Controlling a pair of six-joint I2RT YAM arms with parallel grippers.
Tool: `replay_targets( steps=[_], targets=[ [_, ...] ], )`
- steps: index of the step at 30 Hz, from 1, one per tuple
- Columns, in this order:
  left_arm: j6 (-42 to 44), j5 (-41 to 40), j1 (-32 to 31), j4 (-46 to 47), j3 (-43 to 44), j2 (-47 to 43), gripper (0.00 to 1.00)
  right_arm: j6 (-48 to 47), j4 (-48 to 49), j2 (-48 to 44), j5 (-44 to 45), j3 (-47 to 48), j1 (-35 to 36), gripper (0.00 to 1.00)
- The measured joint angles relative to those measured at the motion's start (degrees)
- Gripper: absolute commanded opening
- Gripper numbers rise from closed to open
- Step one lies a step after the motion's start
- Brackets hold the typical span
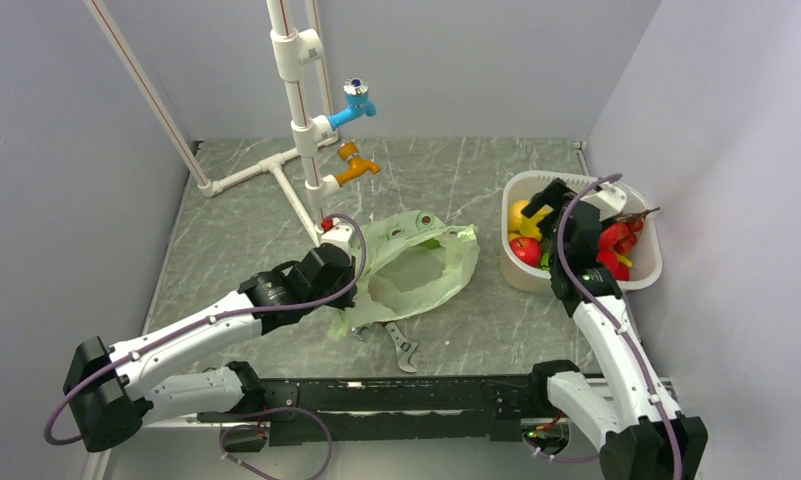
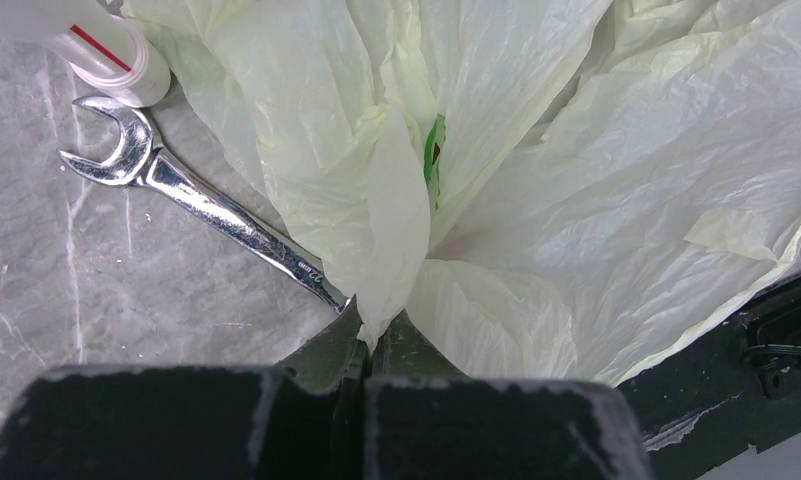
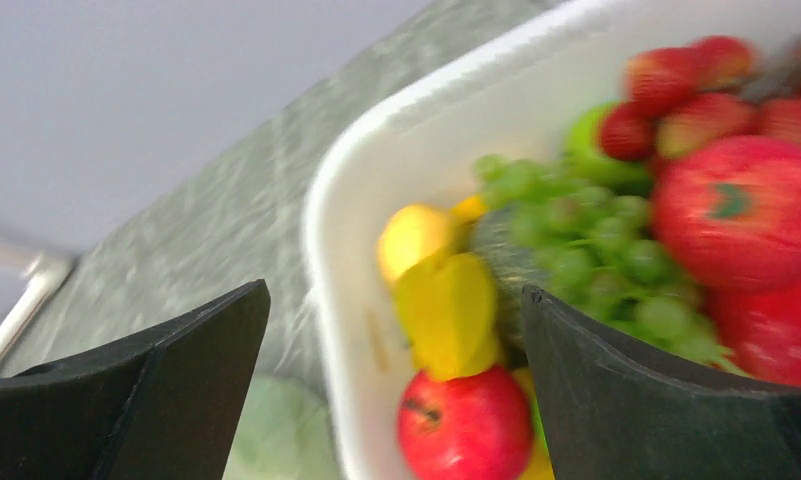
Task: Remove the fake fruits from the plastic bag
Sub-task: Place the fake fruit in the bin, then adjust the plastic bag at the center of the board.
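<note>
The pale green plastic bag (image 1: 416, 265) lies crumpled on the table's middle, its mouth open; in the left wrist view (image 2: 536, 180) a small green shape shows in a fold. My left gripper (image 1: 338, 240) is shut on a pinch of the bag's edge (image 2: 381, 325). My right gripper (image 1: 546, 215) is open and empty above the white tub (image 1: 651, 270), which holds fake fruits: red apples (image 3: 466, 425), a yellow star-shaped fruit (image 3: 446, 310), green grapes (image 3: 586, 240) and strawberries (image 3: 666, 80).
A steel wrench (image 1: 404, 347) lies on the table beside the bag's near edge, also in the left wrist view (image 2: 196, 200). A white pipe stand (image 1: 301, 130) with a blue tap (image 1: 356, 100) and an orange tap (image 1: 356, 165) stands behind the bag.
</note>
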Motion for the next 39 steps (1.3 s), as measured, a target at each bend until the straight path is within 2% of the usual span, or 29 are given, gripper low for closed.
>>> replay_targets(
  steps=[7, 13, 18, 21, 24, 31, 39],
  targets=[
    [0.0, 0.0, 0.0, 0.0, 0.0, 0.0, 0.00, -9.7, 5.1, -0.3, -16.9, 1.2, 12.5, 1.00],
    [0.0, 0.0, 0.0, 0.0, 0.0, 0.0, 0.00, -16.7, 7.8, 0.3, -24.3, 4.5, 23.1, 0.99],
    [0.0, 0.0, 0.0, 0.0, 0.3, 0.3, 0.00, -20.3, 9.2, 0.3, -33.7, 6.9, 26.6, 0.90],
    [0.0, 0.0, 0.0, 0.0, 1.2, 0.8, 0.00, -21.9, 10.6, 2.1, -38.7, 7.9, 30.1, 0.82],
    [0.3, 0.0, 0.0, 0.0, 1.7, 0.9, 0.00, -22.6, 12.0, 5.0, -42.1, 7.4, 33.1, 0.68],
    [0.9, 0.0, 0.0, -0.1, 2.6, 0.9, 0.00, -22.1, 15.3, 10.8, -39.4, -0.5, 38.5, 0.62],
    [1.2, 0.0, 0.0, 0.1, 2.7, 0.7, 0.00, -23.7, 11.5, 19.0, -24.2, 0.1, 42.9, 0.68]
  ],
)
